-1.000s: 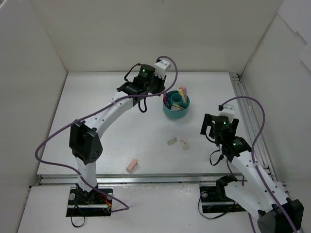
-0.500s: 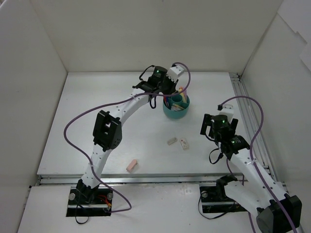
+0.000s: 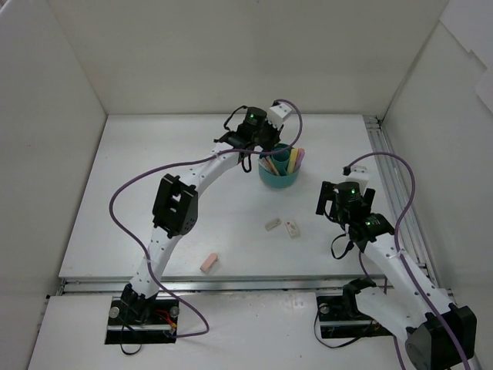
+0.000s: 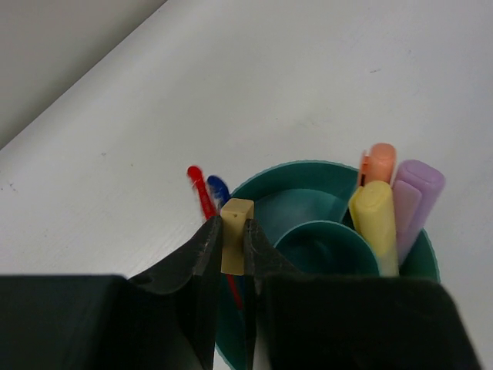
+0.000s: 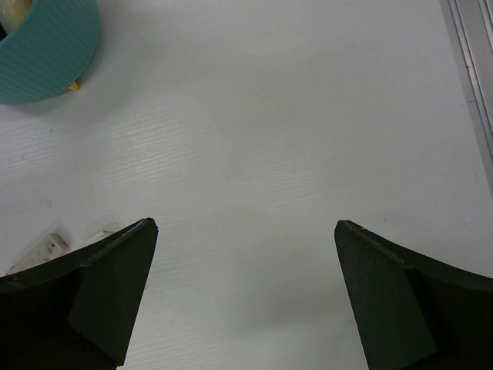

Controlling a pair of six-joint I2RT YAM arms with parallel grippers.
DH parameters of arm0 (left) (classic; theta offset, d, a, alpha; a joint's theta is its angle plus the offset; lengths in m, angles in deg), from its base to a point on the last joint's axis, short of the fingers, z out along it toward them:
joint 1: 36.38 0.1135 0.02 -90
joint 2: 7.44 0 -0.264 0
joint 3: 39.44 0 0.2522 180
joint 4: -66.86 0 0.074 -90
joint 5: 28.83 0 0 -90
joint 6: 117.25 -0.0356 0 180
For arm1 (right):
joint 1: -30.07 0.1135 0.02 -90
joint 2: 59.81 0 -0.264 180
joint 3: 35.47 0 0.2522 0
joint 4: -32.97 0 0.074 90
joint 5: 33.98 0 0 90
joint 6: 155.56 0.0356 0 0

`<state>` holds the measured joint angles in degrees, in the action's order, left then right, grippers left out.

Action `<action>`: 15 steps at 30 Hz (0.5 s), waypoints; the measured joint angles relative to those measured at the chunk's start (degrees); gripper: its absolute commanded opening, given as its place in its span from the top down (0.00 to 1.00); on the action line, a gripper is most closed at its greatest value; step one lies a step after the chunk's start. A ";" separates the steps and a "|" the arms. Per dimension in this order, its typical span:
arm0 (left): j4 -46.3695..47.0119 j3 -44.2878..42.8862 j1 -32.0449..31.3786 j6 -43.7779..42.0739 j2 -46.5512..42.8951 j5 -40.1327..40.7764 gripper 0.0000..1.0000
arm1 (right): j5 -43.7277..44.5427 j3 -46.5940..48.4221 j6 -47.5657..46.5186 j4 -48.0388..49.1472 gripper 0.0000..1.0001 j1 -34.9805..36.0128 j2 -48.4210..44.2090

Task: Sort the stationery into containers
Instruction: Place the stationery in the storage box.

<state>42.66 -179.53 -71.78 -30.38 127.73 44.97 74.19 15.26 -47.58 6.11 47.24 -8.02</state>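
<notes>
My left gripper (image 3: 262,152) (image 4: 229,231) is shut on a small beige eraser (image 4: 236,239) and holds it above the left rim of the round teal cup (image 3: 279,177) (image 4: 308,166). Yellow (image 4: 377,223), orange (image 4: 379,160) and purple (image 4: 417,191) highlighters stand in the cup's right compartment. A red pen (image 4: 202,193) and a blue pen (image 4: 218,188) stick out on its left side. My right gripper (image 3: 344,202) (image 5: 246,231) is open and empty, well above bare table to the right of the cup (image 5: 46,54).
Two small pale erasers (image 3: 273,224) (image 3: 292,228) lie on the table in front of the cup; one shows at the left edge of the right wrist view (image 5: 46,247). A pink eraser (image 3: 209,263) lies near the front edge. A metal rail (image 3: 389,181) runs along the right side.
My left gripper has moved right, from beside the cup to above its left rim, with the eraser in it. The highlighters now lean further right. The right arm has barely moved.
</notes>
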 measured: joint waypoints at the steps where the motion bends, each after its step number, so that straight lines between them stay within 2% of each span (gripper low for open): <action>1: 0.37 0.00 0.09 0.26 0.22 0.20 1.00 | -0.20 0.00 0.00 0.00 0.02 0.00 0.13; 15: 3.56 0.83 1.29 3.91 3.28 -3.67 1.00 | -1.81 0.00 0.00 0.00 0.02 0.02 0.17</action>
<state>46.22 -178.70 -70.49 -26.47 131.01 41.29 72.38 15.26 -47.58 6.11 47.26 -7.84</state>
